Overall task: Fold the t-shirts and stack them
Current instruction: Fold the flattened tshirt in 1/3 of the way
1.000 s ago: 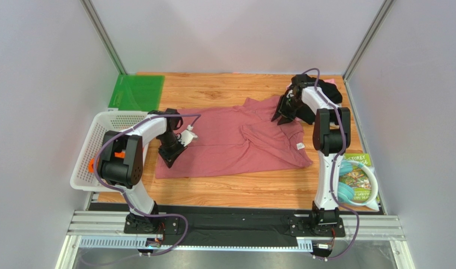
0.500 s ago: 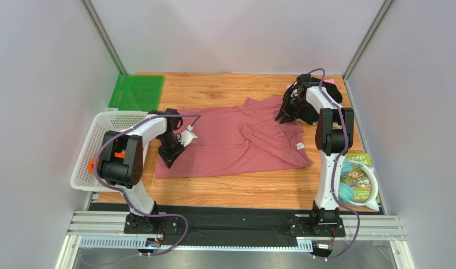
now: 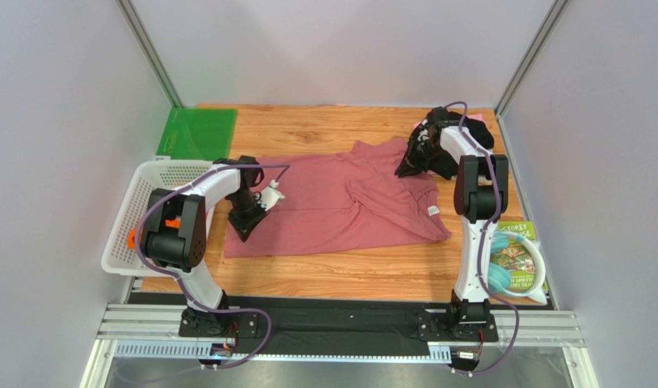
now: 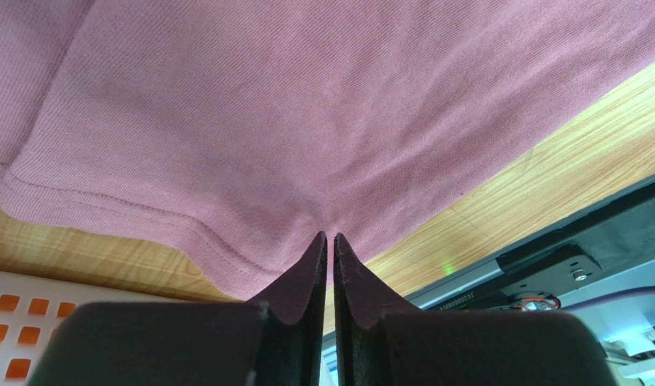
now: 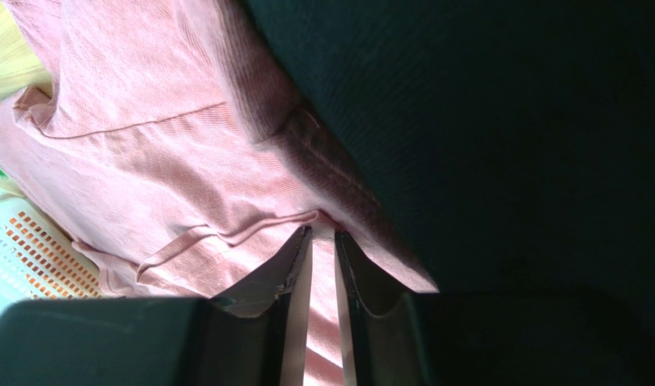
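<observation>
At the bottom of the overhead view the 2 arm bases sit on a black rail, and just beyond it begins the wooden table (image 3: 324, 275). At the lower right of that view a green printed packet (image 3: 512, 257) lies at the table's edge. At the left stands a white plastic mesh basket (image 3: 150, 179), with something orange showing through its holes. Just right of the basket, the left gripper (image 3: 247, 222) is down on the near left corner of the large dusty-rose soft cloth t-shirt (image 3: 340, 206). In the left wrist view its 2 dark fingers are clenched together on the shirt's stitched hem (image 4: 327, 237), with the cloth puckering into their tips and bare wood beyond the edge. The shirt lies spread but rumpled across the middle of the table, its small white neck label (image 3: 432, 211) towards the right side. Farther back, at the upper right, the right gripper (image 3: 411, 166) is on the shirt's far right corner. The right wrist view shows its fingers closing around a folded pink seam (image 5: 322, 233), with only a narrow slit between them. Beside it lies a black cloth t-shirt (image 3: 479, 132), which fills the right of that wrist view. A flat green translucent sheet (image 3: 196, 133) lies in the far left corner.
</observation>
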`<move>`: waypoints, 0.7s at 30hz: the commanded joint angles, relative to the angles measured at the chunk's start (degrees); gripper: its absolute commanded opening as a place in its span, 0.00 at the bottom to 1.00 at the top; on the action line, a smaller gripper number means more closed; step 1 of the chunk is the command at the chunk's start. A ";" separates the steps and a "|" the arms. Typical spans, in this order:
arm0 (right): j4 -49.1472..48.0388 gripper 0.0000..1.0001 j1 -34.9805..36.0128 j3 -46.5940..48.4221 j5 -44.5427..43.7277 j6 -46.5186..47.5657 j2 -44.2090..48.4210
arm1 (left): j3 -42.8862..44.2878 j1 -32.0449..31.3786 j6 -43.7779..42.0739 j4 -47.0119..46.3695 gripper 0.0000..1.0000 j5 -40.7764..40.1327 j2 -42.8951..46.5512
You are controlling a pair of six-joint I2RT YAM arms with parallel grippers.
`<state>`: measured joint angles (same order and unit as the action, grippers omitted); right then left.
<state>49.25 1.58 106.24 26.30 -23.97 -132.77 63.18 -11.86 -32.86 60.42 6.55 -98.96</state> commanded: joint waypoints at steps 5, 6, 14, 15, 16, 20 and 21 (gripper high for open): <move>-1.62 0.12 0.70 1.08 0.33 -0.12 -0.56 | 1.16 0.34 -0.71 0.13 0.12 0.13 2.01; -1.62 0.08 0.79 1.08 0.24 -0.03 -0.56 | 1.07 0.26 -0.71 0.31 0.12 0.31 1.93; -1.27 0.00 0.09 1.25 -0.99 -0.55 0.40 | 0.72 0.43 -0.89 -0.04 0.12 -0.04 2.10; -1.27 0.00 0.00 1.17 -1.34 -0.56 0.75 | 0.63 0.43 -0.98 -0.13 0.12 -0.04 2.10; -1.18 0.00 -0.52 0.91 -1.87 -0.73 1.02 | 0.63 0.43 -0.98 -0.13 0.12 -0.13 2.10; -1.35 0.00 -1.06 -0.06 -3.54 -0.64 3.56 | 0.46 0.43 -1.06 -0.22 0.11 0.04 2.19; -1.44 0.01 -1.06 -0.24 -3.72 -0.30 3.74 | 0.46 0.43 -0.98 -0.22 0.12 0.22 2.10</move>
<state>48.99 1.39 106.21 25.17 -24.18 -132.70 63.18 -11.79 -32.91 60.36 6.52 -98.96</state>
